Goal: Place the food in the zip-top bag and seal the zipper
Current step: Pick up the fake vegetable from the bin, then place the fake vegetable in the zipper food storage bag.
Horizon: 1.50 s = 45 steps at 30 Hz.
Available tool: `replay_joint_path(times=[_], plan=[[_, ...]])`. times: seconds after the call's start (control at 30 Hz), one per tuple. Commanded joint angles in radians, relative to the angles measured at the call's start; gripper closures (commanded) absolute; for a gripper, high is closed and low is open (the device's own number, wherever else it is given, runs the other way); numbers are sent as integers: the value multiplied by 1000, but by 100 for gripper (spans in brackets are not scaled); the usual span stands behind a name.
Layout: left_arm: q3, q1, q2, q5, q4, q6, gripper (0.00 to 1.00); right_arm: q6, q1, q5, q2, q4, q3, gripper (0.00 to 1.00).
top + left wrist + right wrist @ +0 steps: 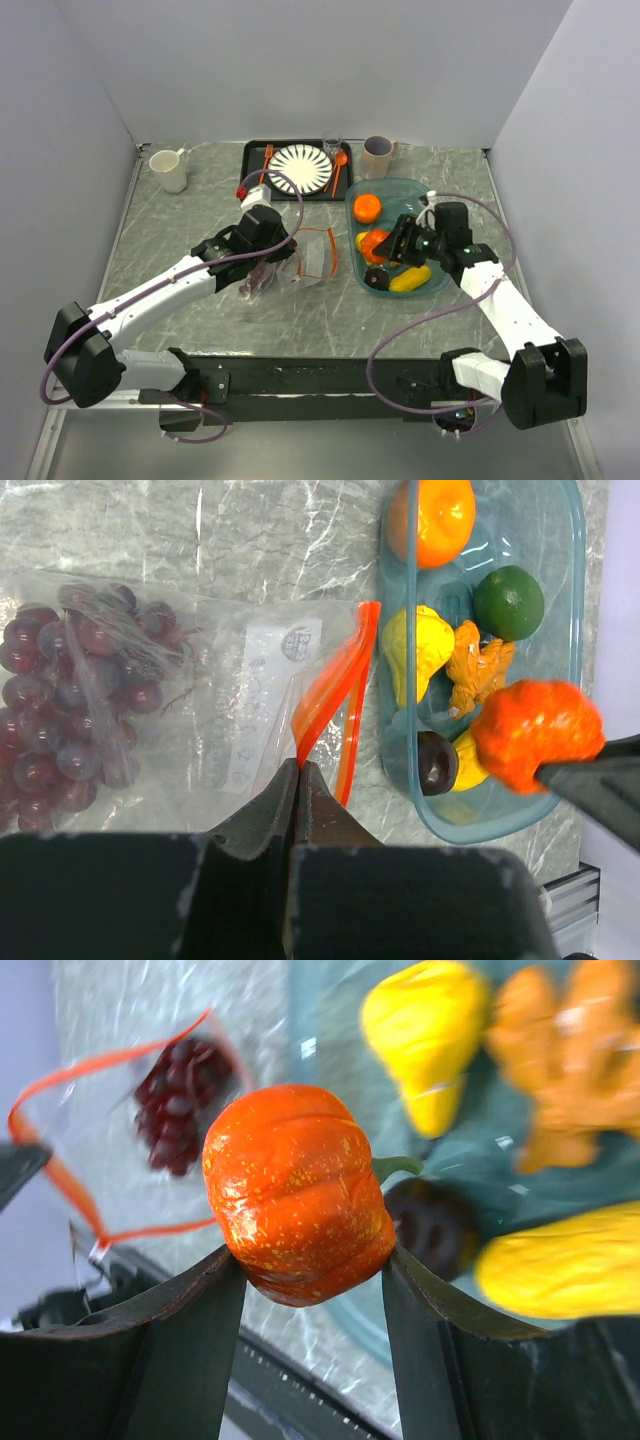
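The clear zip-top bag (315,255) lies on the table with purple grapes (70,710) inside it. My left gripper (300,770) is shut on the orange-red zipper strip (340,695) at the bag's mouth and holds it up. My right gripper (312,1258) is shut on an orange toy pumpkin (300,1190) and holds it above the near left part of the teal tub (400,181). In the tub lie a round orange (432,518), a green lime (508,602), a yellow pear (418,645), a dark purple piece (437,763) and another yellow piece (410,279).
A black tray (252,150) at the back holds a striped plate (300,168), an orange fork (267,157) and an orange spoon (340,160). A glass (332,143) and two mugs (170,170) (378,156) stand at the back. Walls close both sides.
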Motion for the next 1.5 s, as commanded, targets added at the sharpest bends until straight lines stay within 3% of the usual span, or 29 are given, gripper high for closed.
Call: replay_joint_path(times=[0.0,0.23,0.43,0.63,0.77,0.8,1.03,1.4,1.47], plan=[[27,-7,-1,11,25,1,99,20,103,-34,-28,38,74,66],[35,-13,-18,15,19,0,99,58,249,-10,62,86,133,65],[24,-16,-47,17,21,-11,99,71,351,22,234,129,194,65],[35,-16,-82,-9,-1,-9,99,51,448,9,371,132,294,59],[38,-15,-107,-31,-10,-8,99,28,482,7,443,86,382,45],[38,-16,-112,-37,-15,-11,99,22,490,22,448,62,395,32],[18,-16,-151,-80,-25,-25,99,11,496,128,357,17,386,4],[4,-16,-167,-89,-18,-22,99,97,386,628,99,-148,308,0],[1,-15,-165,-86,-13,-22,99,141,355,636,73,-156,279,0]])
